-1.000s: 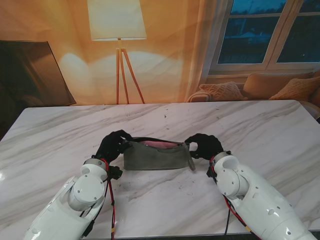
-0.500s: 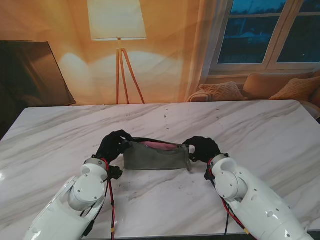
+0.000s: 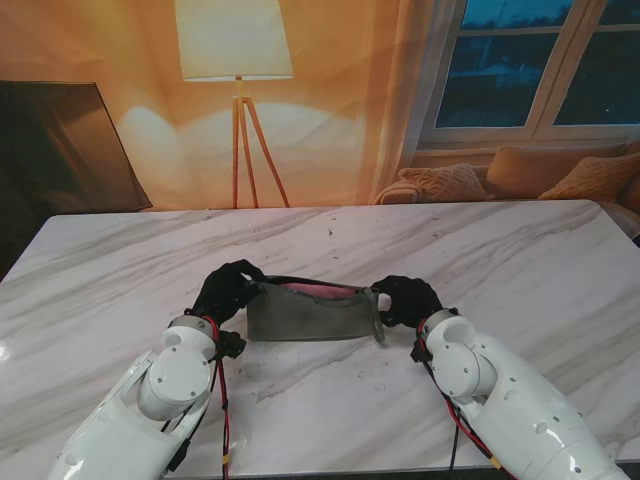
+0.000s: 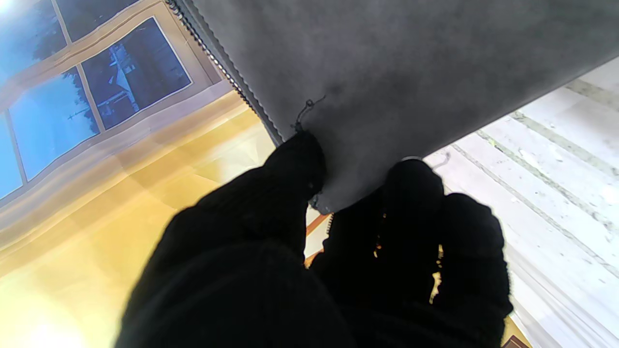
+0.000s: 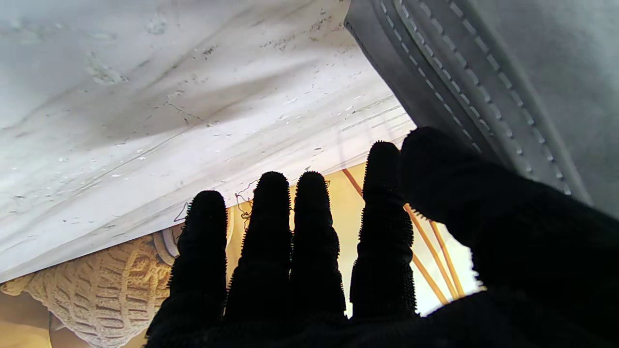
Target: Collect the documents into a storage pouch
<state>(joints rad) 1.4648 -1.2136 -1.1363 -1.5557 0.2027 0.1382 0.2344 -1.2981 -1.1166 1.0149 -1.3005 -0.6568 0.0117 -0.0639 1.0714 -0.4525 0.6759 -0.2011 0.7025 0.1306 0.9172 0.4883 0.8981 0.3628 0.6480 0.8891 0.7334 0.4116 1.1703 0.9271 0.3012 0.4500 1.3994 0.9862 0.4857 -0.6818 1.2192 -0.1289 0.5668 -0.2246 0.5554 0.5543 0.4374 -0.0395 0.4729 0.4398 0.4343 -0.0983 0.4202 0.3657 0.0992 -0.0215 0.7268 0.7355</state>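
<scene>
- Right up close, both white arms rise from the near corners and reach in toward the middle of the marble bench (image 3: 520,250).
- Left hand (image 3: 226,291), black-gloved, is on the left end of the grey pouch (image 3: 312,312); the left wrist view shows thumb and fingers (image 4: 416,203) pinching the pouch's corner (image 4: 387,96) beside the zip teeth.
- Right hand (image 3: 406,298) sits at the pouch's right end. From its own wrist camera the four fingers (image 5: 309,232) run straight, side by side, with the thumb tip against the stitched edge of the pouch (image 5: 464,72). Nothing shows clamped between them, so that hand reads as flat and not gripping.
- Pouch stands on its long edge between the two hands, its mouth up and parted, with something pink (image 3: 318,290) showing inside the opening. Whether those are the documents, I cannot tell.
- Beyond the pouch, bare veined marble runs to the far edge.
- Farther back: a floor lamp (image 3: 236,45) with a white shade on wooden tripod legs, a dark panel (image 3: 60,150) at far left, cushions (image 3: 560,170) under a window (image 3: 540,65) at far right.
</scene>
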